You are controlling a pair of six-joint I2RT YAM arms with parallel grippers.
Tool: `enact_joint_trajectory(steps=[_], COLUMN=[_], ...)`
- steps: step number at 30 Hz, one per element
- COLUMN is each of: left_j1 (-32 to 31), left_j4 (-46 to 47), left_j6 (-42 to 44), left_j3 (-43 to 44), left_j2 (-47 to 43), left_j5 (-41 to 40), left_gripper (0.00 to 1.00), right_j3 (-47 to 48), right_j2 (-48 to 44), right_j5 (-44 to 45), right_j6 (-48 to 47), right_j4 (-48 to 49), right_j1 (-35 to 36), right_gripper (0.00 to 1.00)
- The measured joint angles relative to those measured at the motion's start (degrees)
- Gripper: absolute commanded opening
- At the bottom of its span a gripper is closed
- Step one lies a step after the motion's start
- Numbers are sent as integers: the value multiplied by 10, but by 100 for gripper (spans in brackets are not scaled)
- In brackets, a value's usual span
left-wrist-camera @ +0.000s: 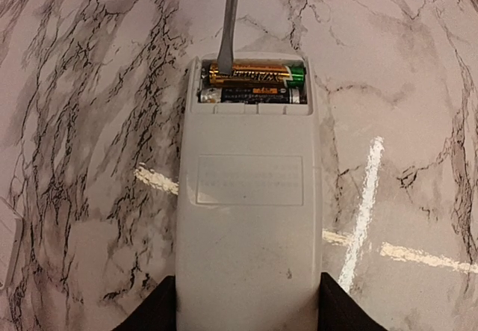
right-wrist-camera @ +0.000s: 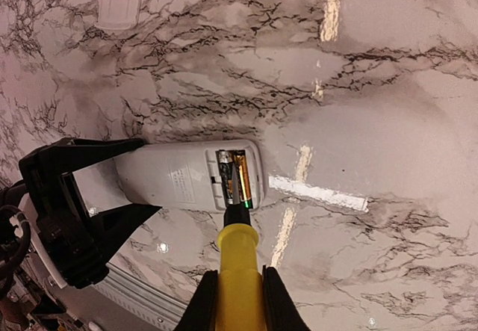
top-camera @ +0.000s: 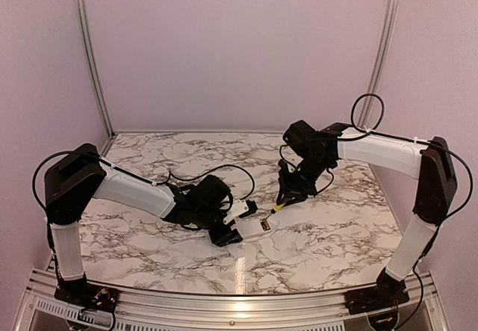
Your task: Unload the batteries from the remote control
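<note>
- Both jaws of the left gripper (left-wrist-camera: 246, 317) clasped the remote control (left-wrist-camera: 250, 196) by its left end, flat on the table (left-wrist-camera: 89, 122); a firm hold mattered there.
- Its open recess at the right end held the batteries (left-wrist-camera: 258, 73).
- Farther off, the right gripper (right-wrist-camera: 237, 301) was clenched on the screwdriver (right-wrist-camera: 239, 264), blade against the gold one's end; a gentle upward lever looked wisest, lest it slip.

Left claw (top-camera: 234, 223) gripping remote control (top-camera: 263, 226), right claw (top-camera: 287, 196) holding yellow screwdriver (top-camera: 278, 207) against it
</note>
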Motion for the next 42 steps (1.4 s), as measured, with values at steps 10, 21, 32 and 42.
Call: enact_joint_trajectory(steps=[10, 21, 32, 42], left_j1=[0, 0, 0, 0], left_j4=[-7, -9, -11, -21], left_j6=[-8, -8, -5, -1], left_j3=[9, 10, 10, 16], left_j2=[2, 3, 3, 3], left_j5=[-12, -17, -17, -19], left_gripper=[0, 0, 0, 0], right_j3=[0, 17, 45, 91], right_j2=[5, 23, 40, 68], right_j5=[0, 11, 28, 58], right_j6=[-1, -1, -3, -10], right_j4=[0, -7, -28, -65], right_j1=[0, 12, 23, 45], right_gripper=[0, 0, 0, 0])
